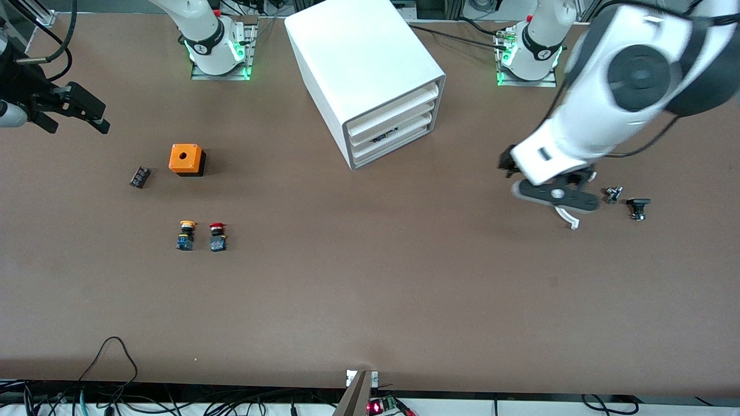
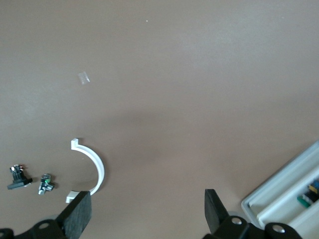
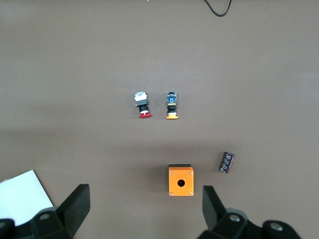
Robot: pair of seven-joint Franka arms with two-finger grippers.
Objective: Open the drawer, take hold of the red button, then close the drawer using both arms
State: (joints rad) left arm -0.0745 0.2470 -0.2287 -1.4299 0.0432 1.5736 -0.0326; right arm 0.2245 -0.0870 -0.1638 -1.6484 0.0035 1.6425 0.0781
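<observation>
The white cabinet (image 1: 358,63) stands between the arm bases. Its middle drawer (image 1: 402,120) looks shut, like the other two. The red-capped button (image 1: 217,236) lies on the table toward the right arm's end, beside a yellow-capped one (image 1: 186,234); both show in the right wrist view, red (image 3: 143,105) and yellow (image 3: 172,105). My right gripper (image 1: 78,123) is open and empty, held up over the table's right-arm end (image 3: 144,209). My left gripper (image 1: 554,199) is open and empty over the table toward the left arm's end (image 2: 147,214), apart from the cabinet (image 2: 279,199).
An orange box with a hole (image 1: 187,159) and a small black part (image 1: 140,177) lie farther from the front camera than the buttons. A white curved piece (image 1: 568,218) and two small dark parts (image 1: 613,195) (image 1: 638,208) lie by the left gripper.
</observation>
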